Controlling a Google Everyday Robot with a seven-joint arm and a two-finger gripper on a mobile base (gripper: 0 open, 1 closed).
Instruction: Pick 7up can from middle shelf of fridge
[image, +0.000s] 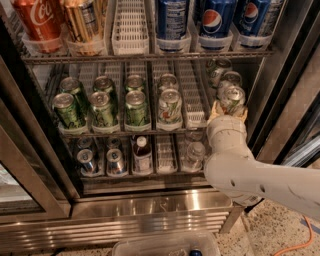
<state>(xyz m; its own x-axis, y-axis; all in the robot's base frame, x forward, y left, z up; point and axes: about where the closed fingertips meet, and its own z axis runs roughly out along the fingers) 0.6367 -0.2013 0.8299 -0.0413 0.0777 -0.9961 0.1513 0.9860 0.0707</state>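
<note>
The fridge (30, 150) stands open. On the middle shelf (150, 131) several dark green cans (102, 109) fill the left lanes. A pale silvery 7up can (170, 106) with a red spot stands in a centre lane. Another pale 7up can (233, 100) stands at the front of the rightmost lane, with two like cans behind it. My gripper (230, 111) reaches up from the lower right. Its tan fingers (215, 108) hug both sides of that front right can, which is still upright on the shelf. My white arm (250, 170) hides the can's lower half.
The top rack holds Coke cans (37, 22) and Pepsi cans (215, 20). The bottom rack holds cans and a bottle (142, 155). The dark door frame (285, 85) is close to my arm on the right. A clear bin (165, 245) sits on the floor below.
</note>
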